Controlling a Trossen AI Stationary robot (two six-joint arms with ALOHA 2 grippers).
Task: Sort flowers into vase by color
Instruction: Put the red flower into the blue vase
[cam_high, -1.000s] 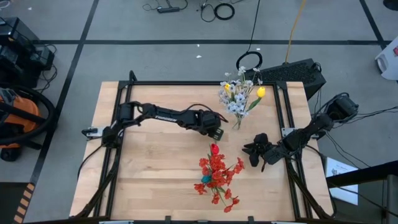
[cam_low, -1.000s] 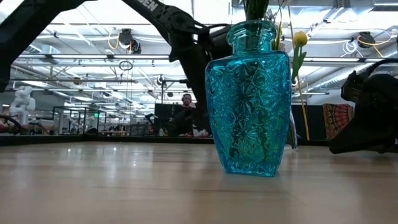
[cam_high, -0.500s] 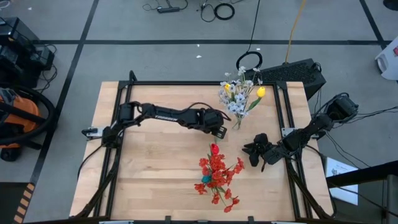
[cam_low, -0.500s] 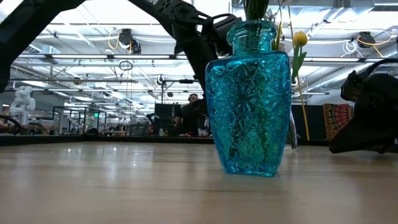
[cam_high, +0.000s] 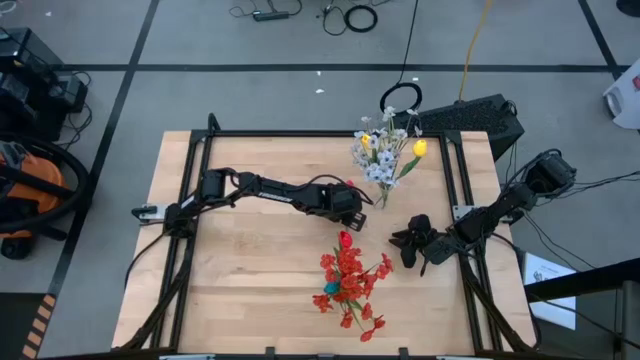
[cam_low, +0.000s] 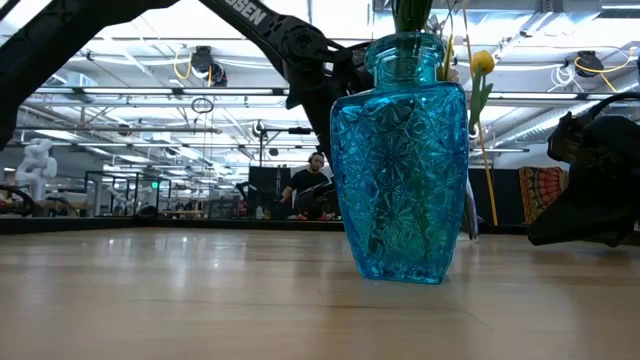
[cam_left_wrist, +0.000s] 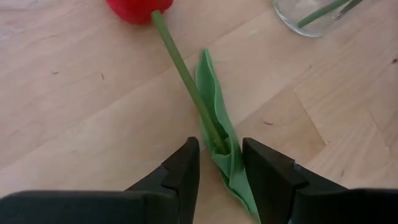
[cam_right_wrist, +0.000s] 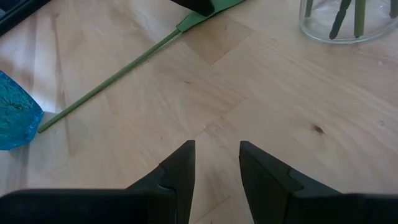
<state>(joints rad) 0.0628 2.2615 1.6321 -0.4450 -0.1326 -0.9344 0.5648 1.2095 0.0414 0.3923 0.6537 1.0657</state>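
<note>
Bare table (cam_high: 240, 270) left — blue vase (cam_low: 400, 160) blocks centre.

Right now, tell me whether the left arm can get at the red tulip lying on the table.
Probably yes. The left pincer is open and already straddles the red tulip's stem and leaf on the bare wood. Nothing lies between the fingers and the stem; the clear vase stands off to one side.

Clear vase (cam_high: 381, 196) near surface (cam_high: 250, 290) far-right corner, patterned vase (cam_high: 331, 288) near front edge centre, loose tulip (cam_high: 347, 238) lying between them.
</note>
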